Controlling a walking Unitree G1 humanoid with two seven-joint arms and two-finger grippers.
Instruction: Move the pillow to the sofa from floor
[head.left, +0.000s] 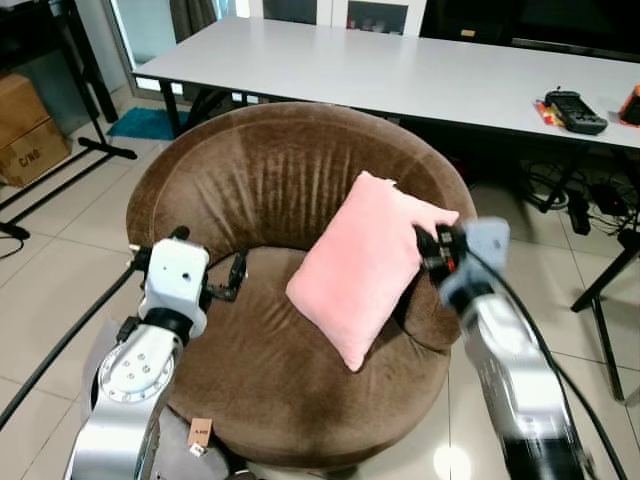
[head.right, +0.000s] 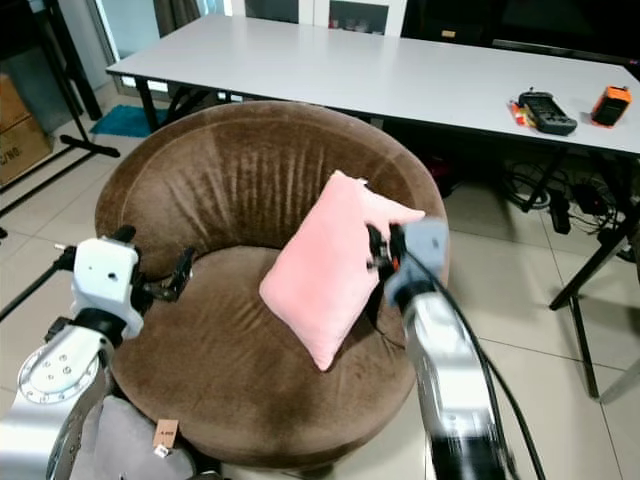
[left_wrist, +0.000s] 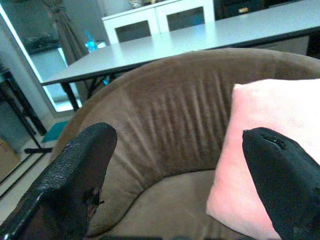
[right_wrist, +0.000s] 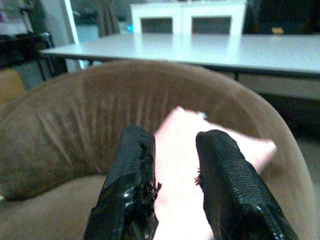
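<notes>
The pillow already leans on the sofa seat, off the floor, released. Head views: right gripper at its right edge. Right wrist: 2 fingers stand apart in front of pillow. Left wrist: left gripper spread wide, empty, beside it.

A pink pillow leans tilted inside the round brown sofa, its upper right edge at the right tool. The left tool hovers above the seat, apart from the pillow. Behind stands a white table.
</notes>
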